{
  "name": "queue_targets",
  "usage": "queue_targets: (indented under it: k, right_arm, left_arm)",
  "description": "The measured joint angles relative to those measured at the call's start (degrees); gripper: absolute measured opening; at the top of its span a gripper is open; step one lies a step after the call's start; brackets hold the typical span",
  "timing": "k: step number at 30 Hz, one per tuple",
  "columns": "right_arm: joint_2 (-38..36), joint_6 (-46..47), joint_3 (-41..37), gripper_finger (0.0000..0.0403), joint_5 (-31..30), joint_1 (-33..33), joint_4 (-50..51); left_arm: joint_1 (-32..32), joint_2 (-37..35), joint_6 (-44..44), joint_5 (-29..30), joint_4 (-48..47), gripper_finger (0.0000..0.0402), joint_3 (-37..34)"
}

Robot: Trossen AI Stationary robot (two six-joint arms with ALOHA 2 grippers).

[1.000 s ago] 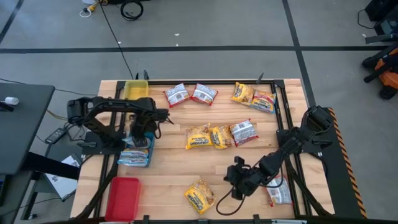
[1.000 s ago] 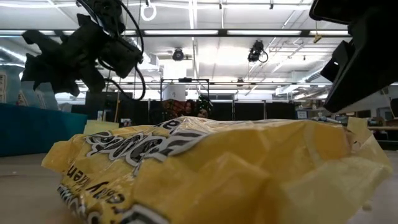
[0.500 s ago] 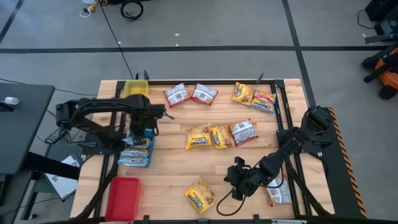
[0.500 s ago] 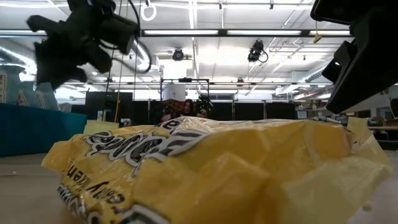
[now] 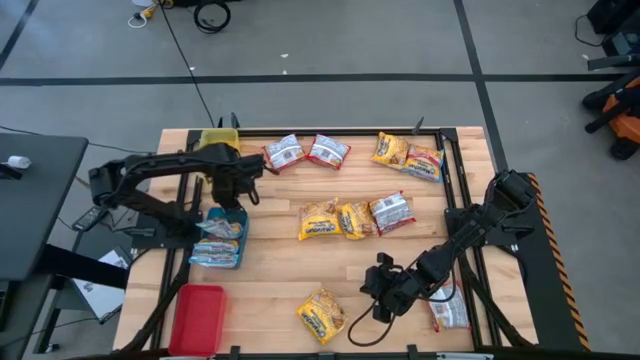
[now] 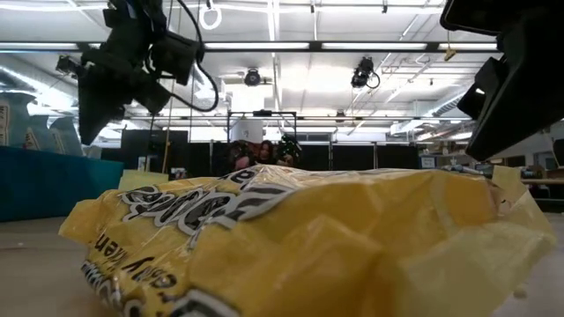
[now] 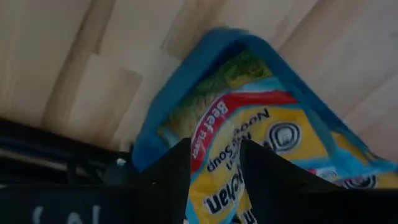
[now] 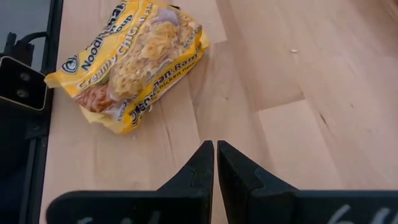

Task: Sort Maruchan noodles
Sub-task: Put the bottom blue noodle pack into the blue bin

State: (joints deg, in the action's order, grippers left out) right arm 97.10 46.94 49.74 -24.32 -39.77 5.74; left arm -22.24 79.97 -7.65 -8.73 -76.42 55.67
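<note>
The wooden table (image 5: pixel 280 270) carries the whole sort; along its left edge sit a yellow tray (image 5: pixel 216 141), a blue tray (image 5: pixel 218 240) and a red tray (image 5: pixel 197 316); noodle packets lie scattered, two red-and-white ones (image 5: pixel 306 152) and a yellow pair (image 5: pixel 407 156) at the far edge, three in the middle (image 5: pixel 355 216), one yellow packet (image 5: pixel 322 315) at the near edge, pale blue ones (image 5: pixel 217 243) in the blue tray.

The left gripper (image 5: pixel 229 188) hangs above the blue tray's far end, fingers apart and empty; the right gripper (image 5: pixel 384 285) waits near the lone yellow packet, fingers together, holding nothing.

Risks, as I judge them: the blue tray's packets lie loosely stacked and could slide over its rim; a shut right gripper descending would shove the yellow packet; overlapping middle packets invite a double pick.
</note>
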Motion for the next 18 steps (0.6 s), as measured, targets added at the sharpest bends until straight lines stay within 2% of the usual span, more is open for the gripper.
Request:
queue_targets:
  k: [3,13,18]
  right_arm:
    - [0.0,0.0,0.0,0.0027,0.0,0.0,0.0]
    - [0.0,-0.4,0.0,0.0027,0.0,-0.4,0.6]
    - [0.0,-0.5,0.0,0.0027,0.0,0.2,0.5]
  left_arm:
    - [0.0,-0.1,-2.4,-0.5,1.5,0.0141,-1.9]
    - [2.7,-0.1,-14.7,-9.0,4.1,0.0141,-13.0]
    - [4.3,-0.1,-17.5,-6.7,9.1,0.0126,-14.5]
